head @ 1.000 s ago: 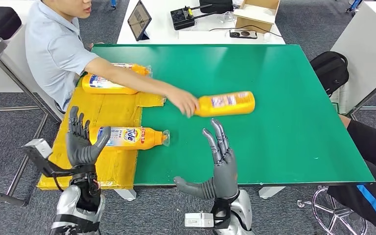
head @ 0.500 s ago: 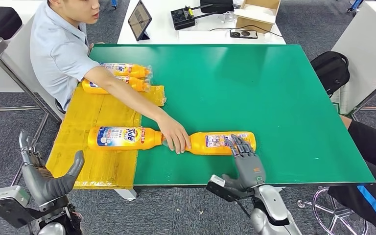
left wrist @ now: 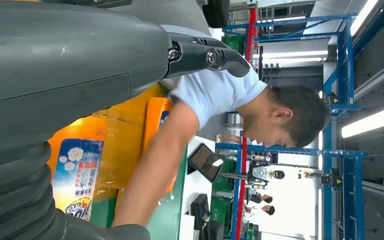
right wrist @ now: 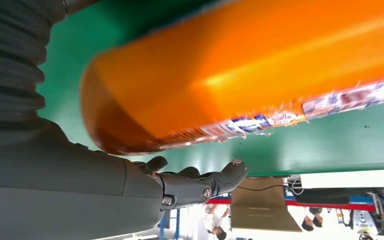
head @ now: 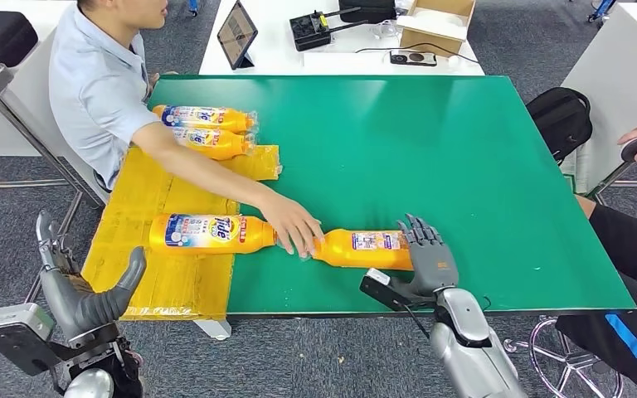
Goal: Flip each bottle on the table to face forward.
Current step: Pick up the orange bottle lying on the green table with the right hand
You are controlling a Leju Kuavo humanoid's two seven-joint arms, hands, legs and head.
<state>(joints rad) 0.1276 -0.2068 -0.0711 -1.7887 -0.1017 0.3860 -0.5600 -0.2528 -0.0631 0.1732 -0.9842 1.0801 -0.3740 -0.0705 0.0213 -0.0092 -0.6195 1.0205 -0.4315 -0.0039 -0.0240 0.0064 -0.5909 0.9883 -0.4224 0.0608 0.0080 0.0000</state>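
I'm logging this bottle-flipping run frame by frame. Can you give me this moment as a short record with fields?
surface: green table with a yellow mat at its left edge
bottle at right hand: orange bottle lying on its side on the green
right hand: right hand laid over that bottle's base end; grasp unclear
left hand: left hand raised above table height, holding nothing
person: person's hand on the bottle's cap end
other bottles: Tide bottle on the mat; two bottles lying side by side at the far left
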